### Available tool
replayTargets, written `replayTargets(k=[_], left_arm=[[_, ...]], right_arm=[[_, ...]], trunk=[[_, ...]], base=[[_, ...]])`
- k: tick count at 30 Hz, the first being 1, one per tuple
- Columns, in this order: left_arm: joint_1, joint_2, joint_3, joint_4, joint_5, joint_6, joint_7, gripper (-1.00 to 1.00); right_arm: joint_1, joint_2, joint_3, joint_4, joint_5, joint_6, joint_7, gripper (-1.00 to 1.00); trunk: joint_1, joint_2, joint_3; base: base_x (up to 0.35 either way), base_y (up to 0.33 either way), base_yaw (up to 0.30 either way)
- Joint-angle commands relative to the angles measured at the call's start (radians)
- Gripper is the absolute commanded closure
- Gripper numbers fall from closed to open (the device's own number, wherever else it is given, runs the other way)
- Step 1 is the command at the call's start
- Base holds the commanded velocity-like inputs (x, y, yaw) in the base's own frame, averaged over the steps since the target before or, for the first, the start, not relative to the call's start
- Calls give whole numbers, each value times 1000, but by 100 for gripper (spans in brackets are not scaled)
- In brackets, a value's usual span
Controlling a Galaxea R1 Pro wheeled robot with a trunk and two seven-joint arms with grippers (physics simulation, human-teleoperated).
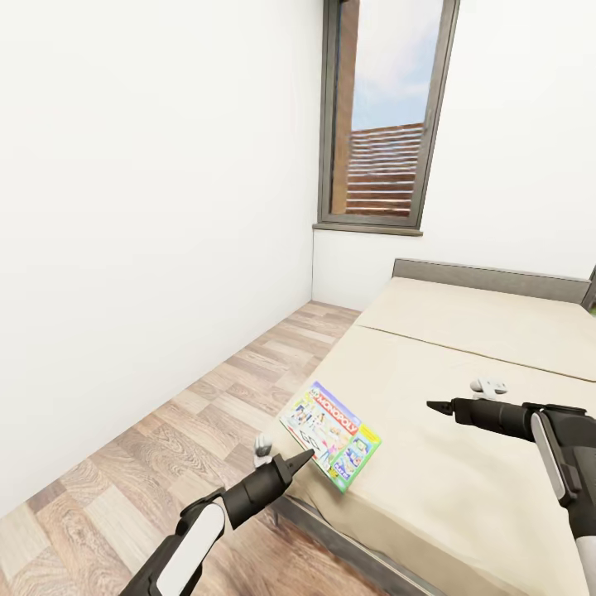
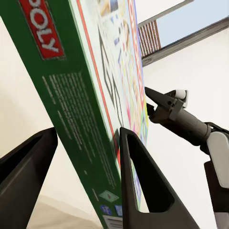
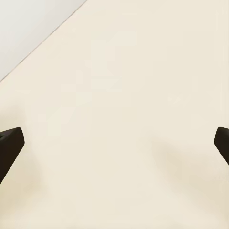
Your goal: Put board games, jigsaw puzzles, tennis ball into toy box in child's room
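Left end effector (image 1: 300, 457) at the board game (image 1: 330, 433) on the bed (image 1: 463, 463)

The left end effector's fingers (image 2: 143, 186) stand apart, straddling the green edge of the Monopoly board game, which lies at the bed's near corner just ahead of its tips; whether they touch it cannot be told. The right end effector (image 1: 439, 406) hovers over bare mattress, well apart from the box, its fingers (image 3: 9, 143) spread wide.
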Motion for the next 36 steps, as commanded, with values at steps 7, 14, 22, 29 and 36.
replayTargets(k=[7,14,22,29,36], left_arm=[[8,1,1,-10,10,10,0,100],[10,1,1,-13,10,11,-1,100],[11,4,2,-14,10,14,-1,100],[11,8,2,-15,9,20,0,100],[11,9,2,-15,7,41,10,100]], right_arm=[[-1,0,-1,0,1,6,4,-100],[0,0,-1,0,1,6,4,-100],[1,0,-1,0,1,5,4,-100],[2,0,0,0,0,1,5,-100],[2,0,4,0,0,3,9,-100]], trunk=[[0,0,-1],[-27,49,21],[-58,105,46],[-85,154,68],[-111,203,90]], base=[[0,0,0],[0,0,0],[0,0,0],[0,0,0],[0,0,0]])
